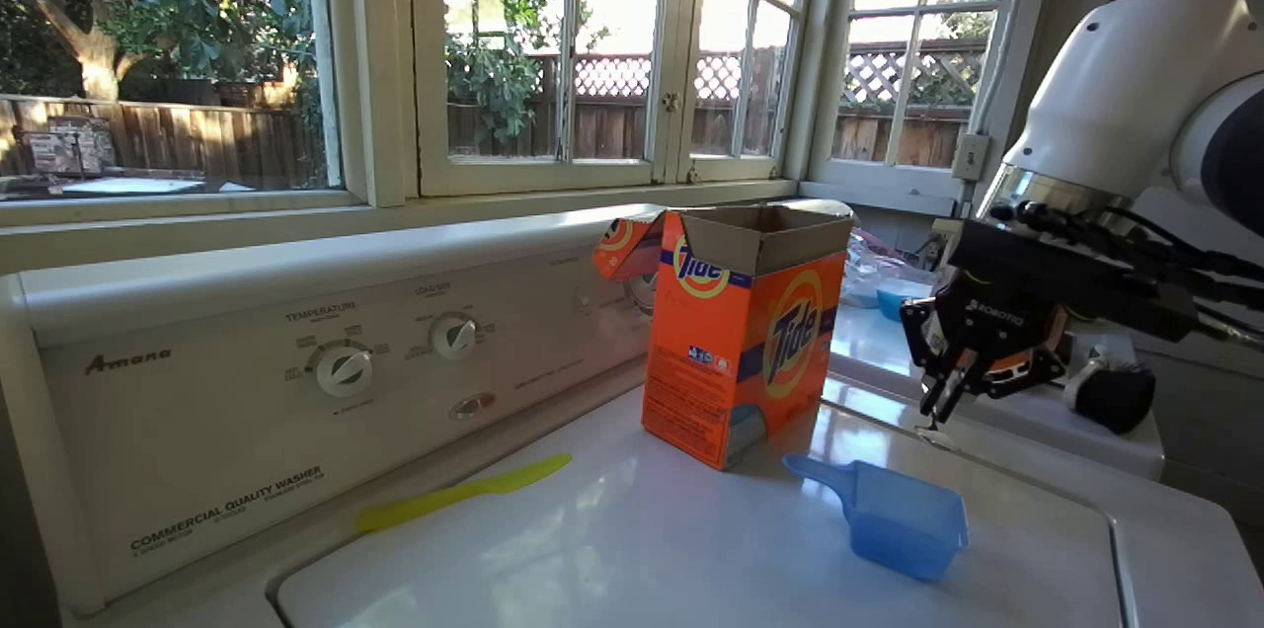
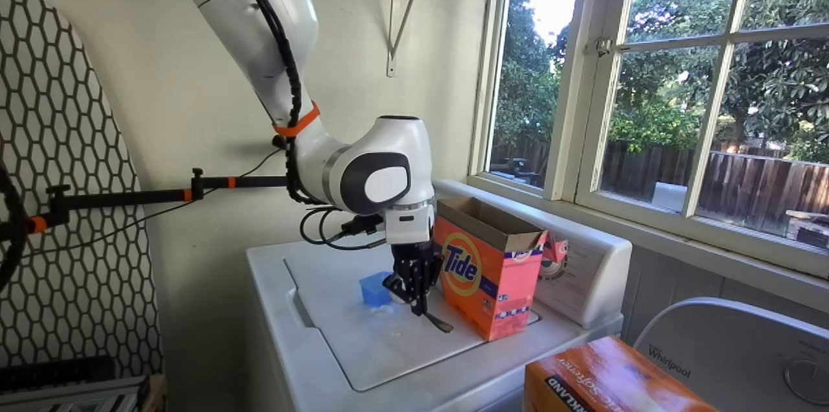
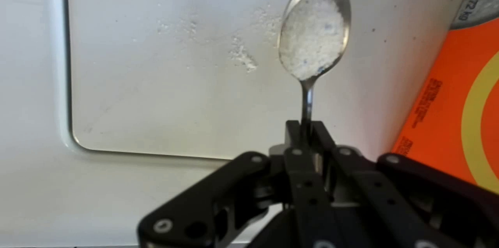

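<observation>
Three objects rest on the white washer in an exterior view: a yellow knife at left, an upright orange box with its top open in the middle, and a blue scoop at near right. Spilled powder dusts the lid (only a light scatter). Windows line the far side of the room. The pincer is pinched narrow on a spoon full of white powder, above the lid and near the box, which stands right of it in the wrist view.
</observation>
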Available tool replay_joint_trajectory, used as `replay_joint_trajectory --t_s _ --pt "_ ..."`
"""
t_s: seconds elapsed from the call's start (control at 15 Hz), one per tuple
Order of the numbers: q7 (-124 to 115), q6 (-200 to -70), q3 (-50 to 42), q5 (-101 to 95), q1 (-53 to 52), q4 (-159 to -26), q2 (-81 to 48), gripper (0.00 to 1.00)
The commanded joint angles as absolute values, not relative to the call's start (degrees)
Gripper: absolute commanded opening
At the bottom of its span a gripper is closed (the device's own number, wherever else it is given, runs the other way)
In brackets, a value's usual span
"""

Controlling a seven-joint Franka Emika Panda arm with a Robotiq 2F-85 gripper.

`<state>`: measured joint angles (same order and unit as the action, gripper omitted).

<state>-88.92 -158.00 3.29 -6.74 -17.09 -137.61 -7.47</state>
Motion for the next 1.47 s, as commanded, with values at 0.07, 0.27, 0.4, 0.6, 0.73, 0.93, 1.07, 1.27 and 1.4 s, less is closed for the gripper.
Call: replay_joint_trajectory --t_s 0.07,0.27,0.4,0.6,0.73,0.93,1.07,1.27,1.4 --pt "-91.33 -154.36 5.05 -9.64 -17.05 -137.52 -5.33 0.02" --pt "-91.40 -153.53 6.29 -10.01 -17.10 -136.95 -5.53 0.02" --pt "-91.48 -153.26 6.95 -10.08 -17.16 -136.45 -5.89 0.02" --pt "-91.44 -153.00 7.77 -9.90 -17.24 -135.72 -6.37 0.02" --pt "-91.60 -153.02 8.14 -9.99 -17.37 -135.19 -6.74 0.02" --pt "-91.74 -152.98 8.63 -10.19 -17.67 -134.48 -7.56 0.02" --pt "-91.83 -153.02 8.82 -10.33 -17.98 -133.86 -8.22 0.02" --pt "-91.95 -153.00 8.93 -10.32 -18.66 -132.63 -9.57 0.02" --pt "-91.96 -152.90 8.79 -10.36 -19.24 -131.71 -10.44 0.02"
